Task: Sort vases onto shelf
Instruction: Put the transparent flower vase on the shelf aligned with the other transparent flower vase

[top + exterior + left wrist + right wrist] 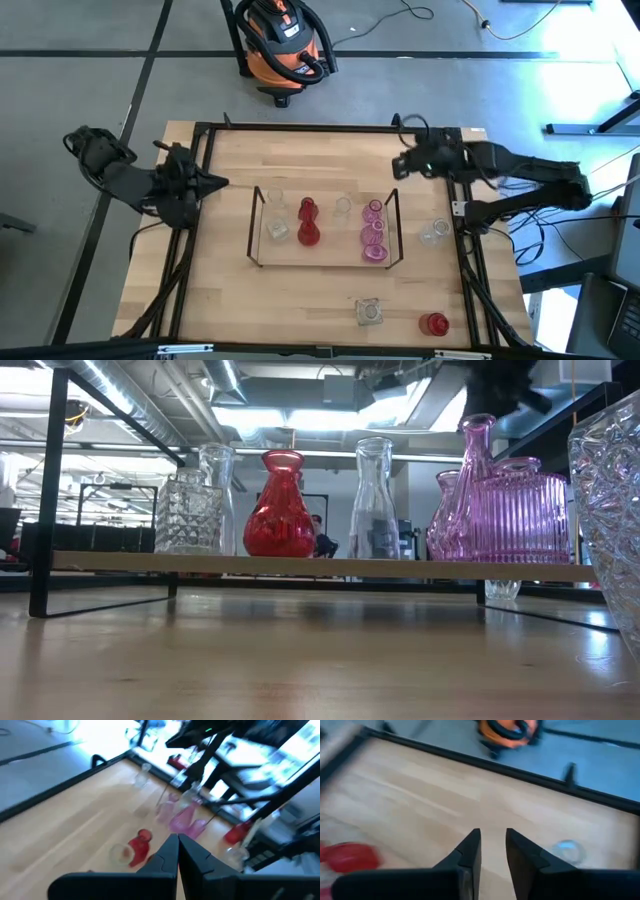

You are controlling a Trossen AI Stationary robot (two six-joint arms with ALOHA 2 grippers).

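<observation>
From above, the wooden counter (220,290) carries the wire shelf (256,228) at its middle, and on it the vases stand in groups: clear ones (277,230) toward the left end, two red vases (308,235) beside them, a small clear one (343,208) farther along, and a cluster of pink vases (374,240) at the right end. Off the shelf, a clear vase (434,233) stands just beyond its right end, while a square clear jar (369,313) and a red jar (434,324) sit near the counter's front edge. The left gripper (222,182) hangs at the counter's left edge, well apart from the shelf, and the right gripper (396,166) hovers over the far right part of the counter, above and behind the shelf's right end. At counter level, the shelf board (300,567) holds a cut-glass jar (187,512), a red vase (279,508), a tall clear bottle (374,500) and ribbed pink vases (520,515), with a large clear cut-glass piece (610,470) close at the edge of the view. In the left wrist view its fingers (167,855) are pressed together, holding nothing, over blurred red and pink vases on the shelf. In the right wrist view its fingers (470,852) stand a little apart with bare wood between them, a clear vase (567,851) and a red one (350,856) lying to either side.
</observation>
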